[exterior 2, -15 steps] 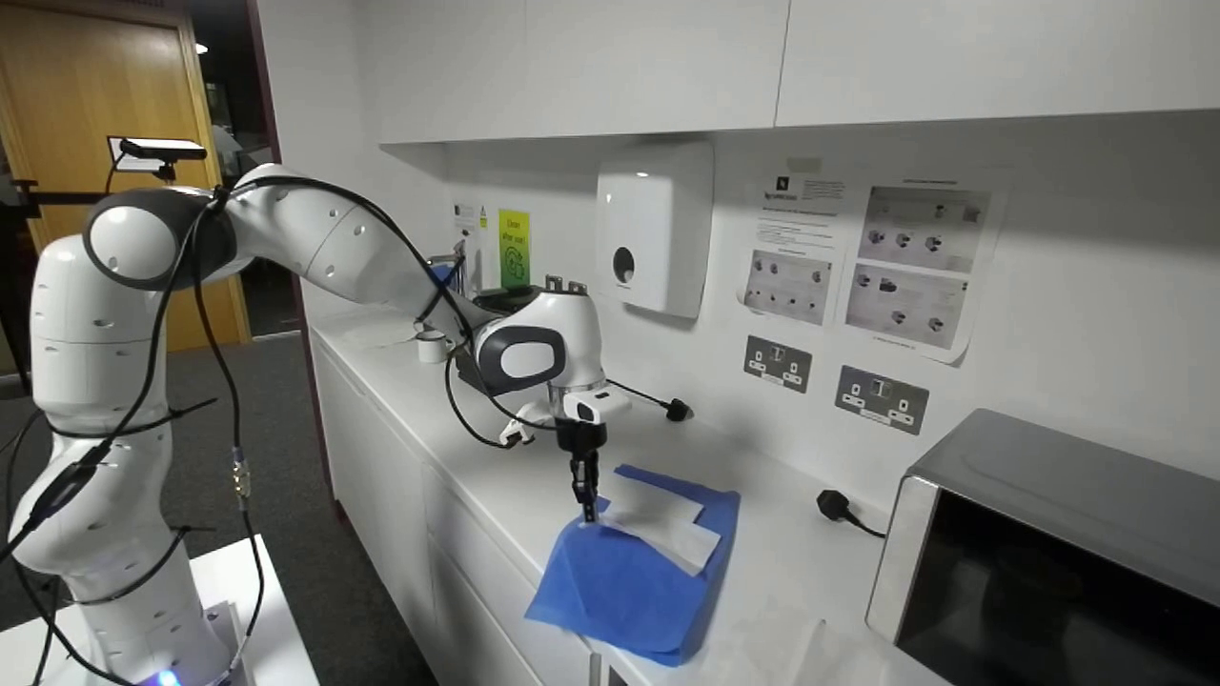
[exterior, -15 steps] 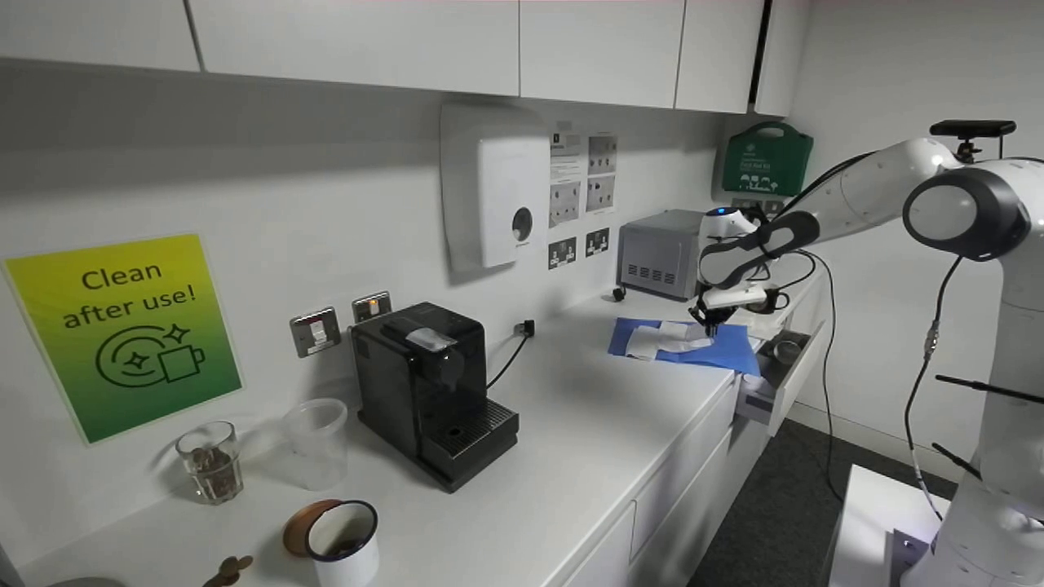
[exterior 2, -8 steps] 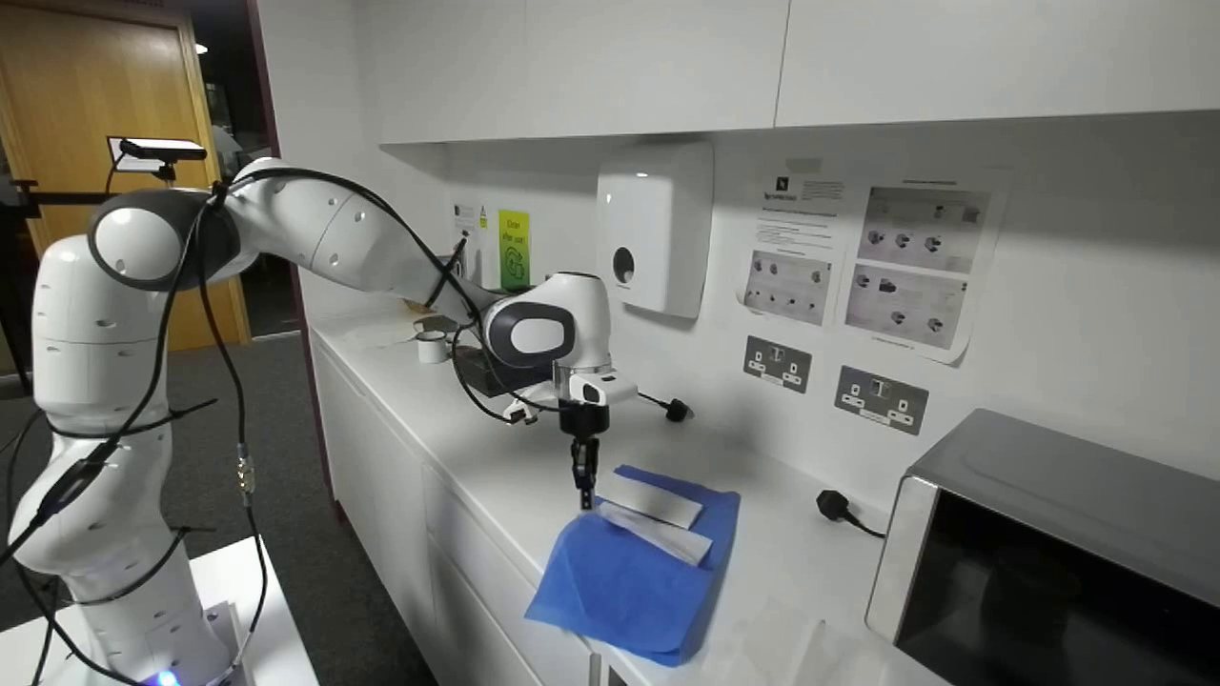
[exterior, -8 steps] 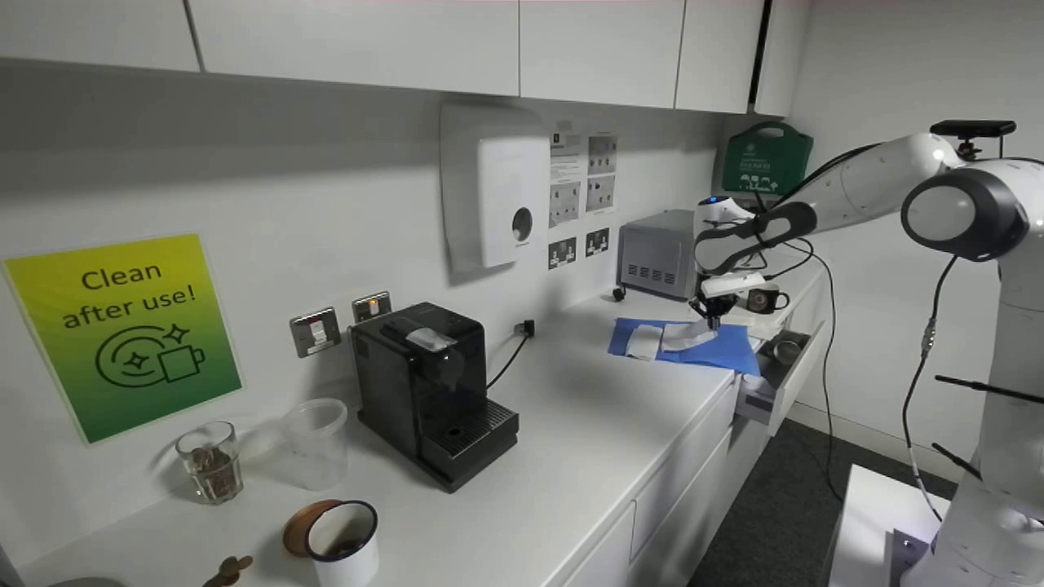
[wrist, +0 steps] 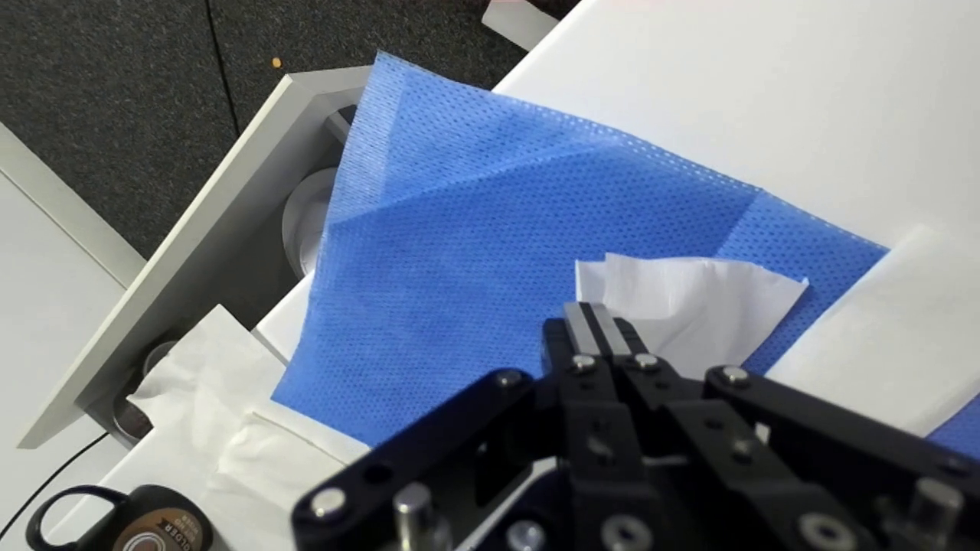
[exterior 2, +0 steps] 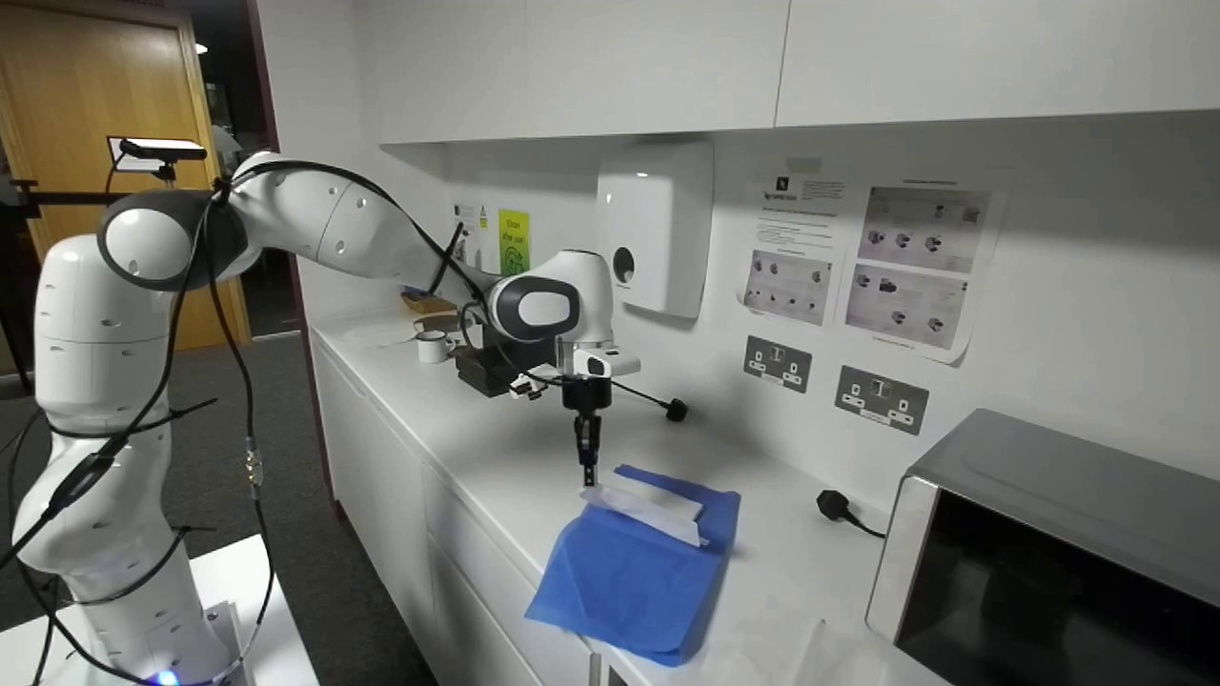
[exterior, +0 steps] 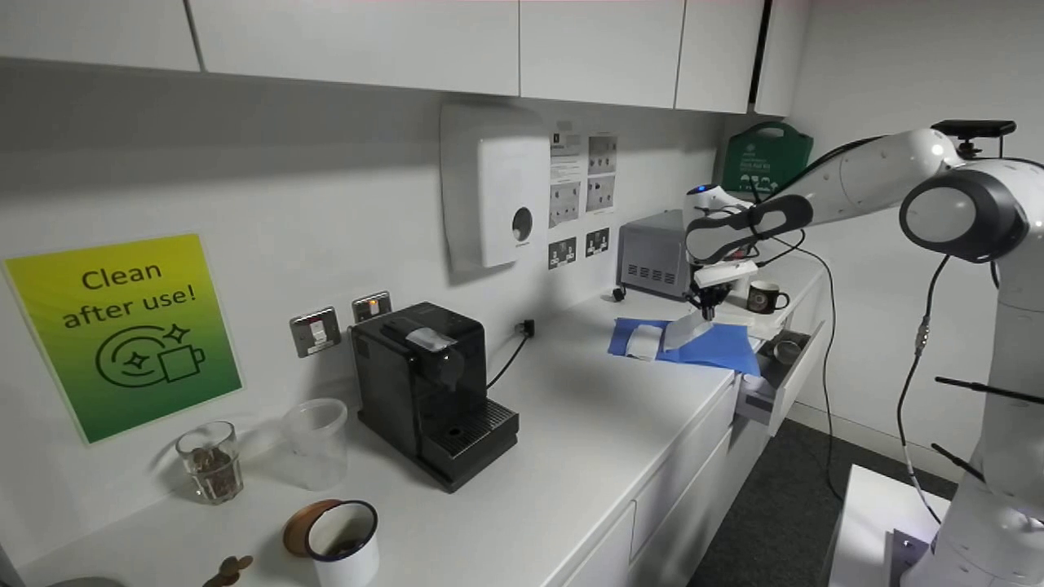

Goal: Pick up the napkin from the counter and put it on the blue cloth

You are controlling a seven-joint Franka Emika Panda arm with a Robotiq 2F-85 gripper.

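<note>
Napkin (wrist: 700,306) hung by one end in the closed gripper (wrist: 590,309), its length sloping down over the cloth (wrist: 436,268) (whether the low end touched it was hard to tell).

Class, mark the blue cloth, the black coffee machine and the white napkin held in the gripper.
Blue cloth (exterior 2: 629,583): in an exterior view, on its uncovered part.
Black coffee machine (exterior: 443,396): in an exterior view, on its front.
White napkin (wrist: 695,304): in the wrist view, on its creased middle.
</note>
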